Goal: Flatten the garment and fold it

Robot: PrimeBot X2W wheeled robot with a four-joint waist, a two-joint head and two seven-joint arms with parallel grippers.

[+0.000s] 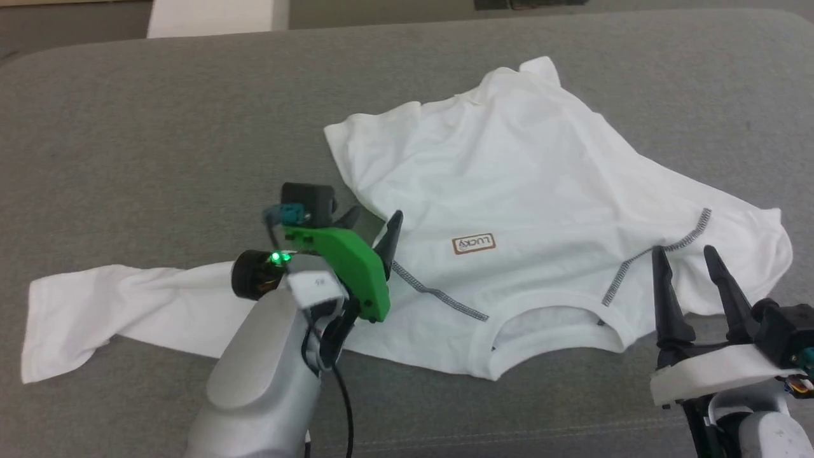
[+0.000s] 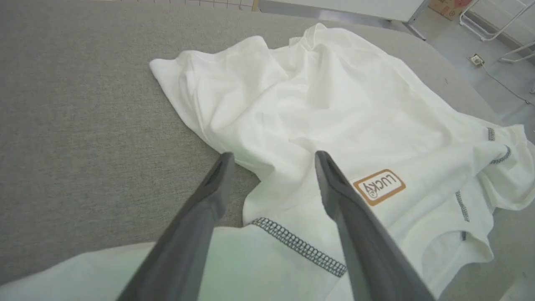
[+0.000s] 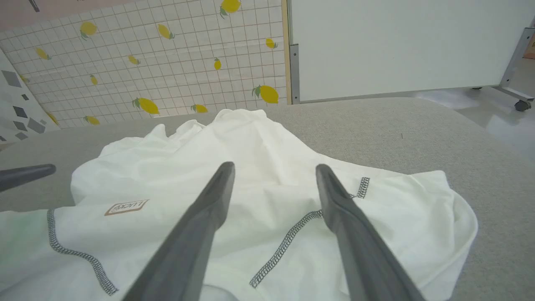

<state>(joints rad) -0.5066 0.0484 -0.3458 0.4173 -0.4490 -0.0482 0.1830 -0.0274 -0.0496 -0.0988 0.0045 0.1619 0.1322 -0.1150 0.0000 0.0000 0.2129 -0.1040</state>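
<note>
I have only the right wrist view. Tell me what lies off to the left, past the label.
Observer: One sleeve of the garment lies stretched out over the grey surface, toward the robot's left.
Operator: Report the left gripper.
Observer: The left gripper is open and empty, by the shoulder seam at the shirt's edge.
Operator: Name the part nearest the robot.
Observer: The neckline, with its opening turned toward the robot.
</note>
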